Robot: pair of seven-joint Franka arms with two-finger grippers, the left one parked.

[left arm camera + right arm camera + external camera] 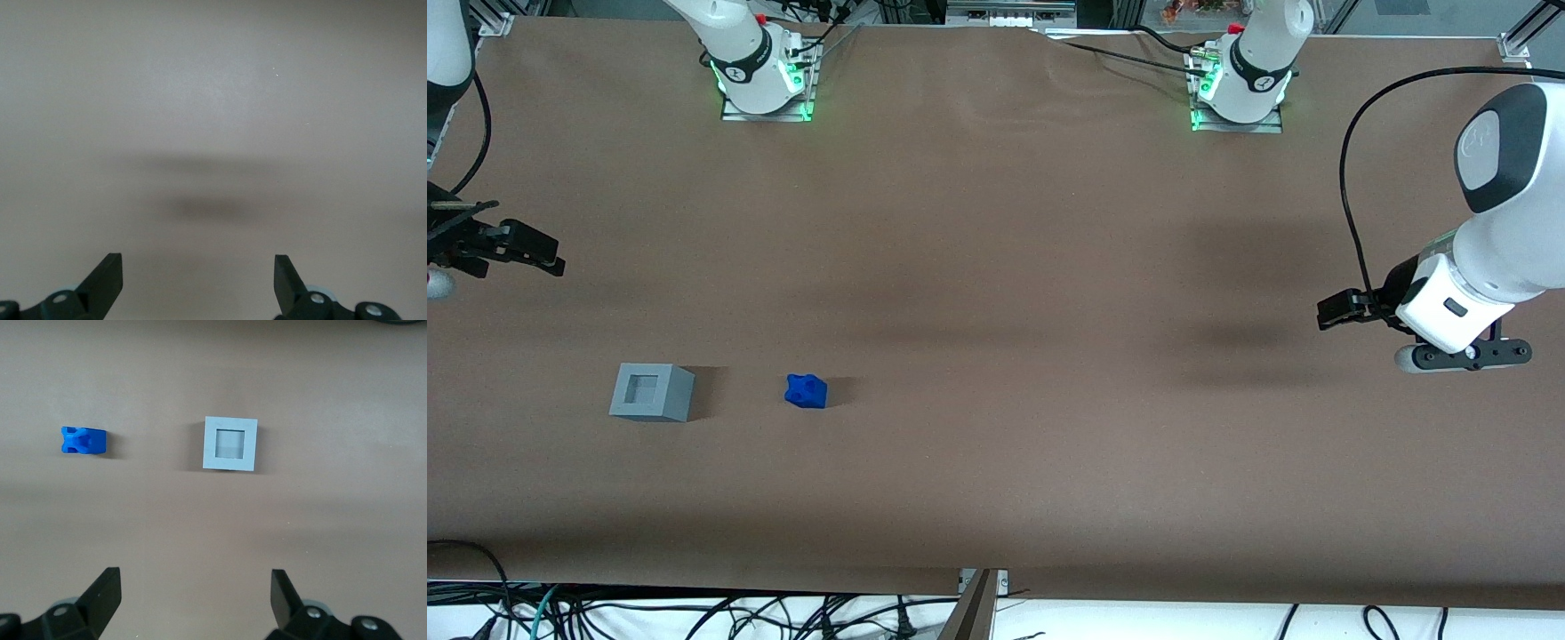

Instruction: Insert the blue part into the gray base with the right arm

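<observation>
Nothing is grasped yet. The black two-finger gripper point(193, 597), fingers apart, hovers above the brown bench point(1049, 444); next it must reach the small bright-blue plastic block point(806, 390), near the light-grey plastic cube point(652, 392).

Your right arm point(734, 44) is glossy white with a black band near its base, which sits on a metal plate lit green. Its gripper point(193, 600) is matte black, with two wedge-shaped fingers point(107, 590) set wide apart, silver screws at their roots.
</observation>
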